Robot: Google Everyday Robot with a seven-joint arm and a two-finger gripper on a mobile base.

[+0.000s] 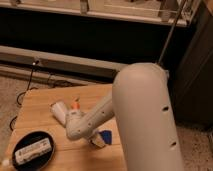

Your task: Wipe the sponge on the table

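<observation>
The light wooden table [40,111] fills the lower left of the camera view. A small dark-blue sponge [105,136] is at my gripper near the middle, partly covered by my arm. My gripper [96,142] hangs at the end of the white arm, right at the sponge's left edge and low over the tabletop. A white cup [59,111] lies tipped on its side to the upper left of the gripper. Just beside the cup, an orange carrot [76,105] pokes out from behind the arm.
A black round pan [33,149] holding a white oblong object sits at the table's front left corner. My thick white upper arm [145,120] blocks the table's right side. Black cables trail on the floor to the left, and a dark wall base runs behind.
</observation>
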